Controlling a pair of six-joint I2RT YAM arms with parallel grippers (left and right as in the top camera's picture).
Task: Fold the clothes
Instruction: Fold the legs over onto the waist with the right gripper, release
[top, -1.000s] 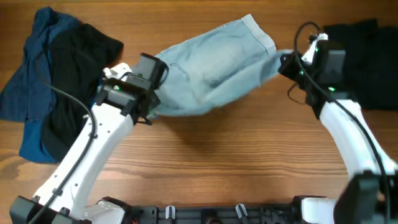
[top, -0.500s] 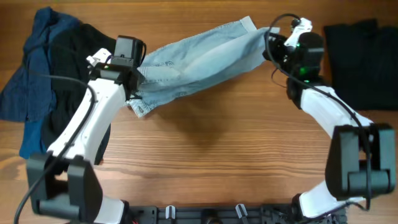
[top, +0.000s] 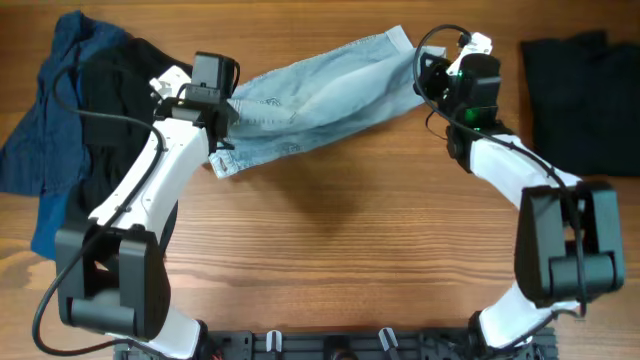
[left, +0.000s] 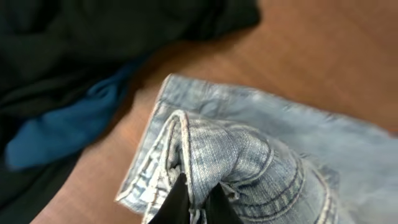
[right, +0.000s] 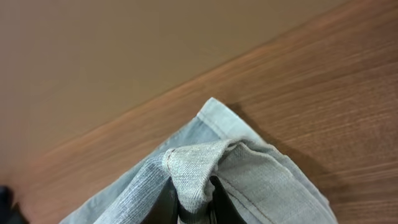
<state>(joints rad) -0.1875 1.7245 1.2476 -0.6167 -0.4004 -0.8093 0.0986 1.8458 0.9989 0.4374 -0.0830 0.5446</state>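
Over the far side of the table (top: 330, 250), the denim shorts (top: 320, 100) stretch between my left gripper (left: 194, 200), clamped on one bunched end, and my right gripper (right: 189, 198), pinching the opposite hem. Both bites look thin, I think. Pulling harder could slip the denim free and drop it crumpled.

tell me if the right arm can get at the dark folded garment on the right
Probably yes for reach: the dark folded garment lies close beside the right gripper, nothing between. But that gripper is shut on the denim shorts.
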